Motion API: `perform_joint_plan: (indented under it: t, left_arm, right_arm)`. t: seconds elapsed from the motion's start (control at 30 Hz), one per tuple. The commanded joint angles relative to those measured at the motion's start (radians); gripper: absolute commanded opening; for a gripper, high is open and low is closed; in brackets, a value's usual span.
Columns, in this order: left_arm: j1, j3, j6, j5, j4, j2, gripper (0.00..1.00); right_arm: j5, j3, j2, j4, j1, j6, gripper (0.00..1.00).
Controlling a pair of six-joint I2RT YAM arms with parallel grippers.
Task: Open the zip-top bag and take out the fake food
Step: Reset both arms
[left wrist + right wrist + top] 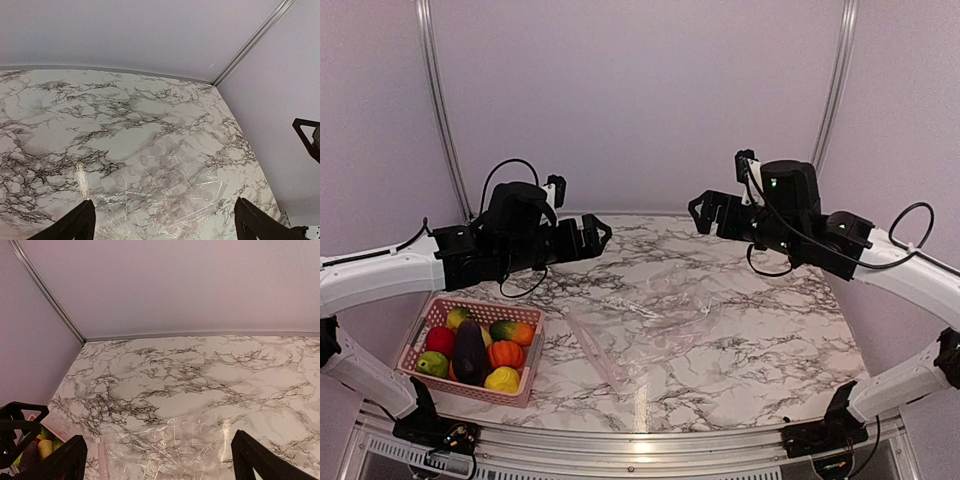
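The clear crinkly zip-top bag (650, 320) lies flat and empty in the middle of the marble table; it also shows in the left wrist view (170, 190) and the right wrist view (175, 450). The fake food (480, 350), red apple, eggplant, pumpkin, lemon and green pieces, sits in the pink mesh basket (412, 345) at the front left. My left gripper (592, 235) is open and empty, raised above the table left of the bag. My right gripper (705, 212) is open and empty, raised above the back right of the bag. Both wrist views show wide-spread fingertips.
The table's back edge meets a plain wall with metal corner strips (438, 110). The basket's corner shows at the bottom left of the right wrist view (40, 440). The right gripper's finger shows at the right edge of the left wrist view (307, 135).
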Motion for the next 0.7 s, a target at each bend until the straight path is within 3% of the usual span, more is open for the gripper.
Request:
perform_joint_plan:
  t: [0.0, 0.67]
  left_arm:
    - [0.009, 0.03, 0.034, 0.005, 0.009, -0.008, 0.99]
    - [0.017, 0.029, 0.036, -0.034, -0.052, -0.053, 0.99]
  right_arm:
    - [0.023, -0.017, -0.027, 0.017, -0.008, -0.023, 0.99]
    - [0.008, -0.017, -0.025, 0.058, -0.009, -0.047, 0.99]
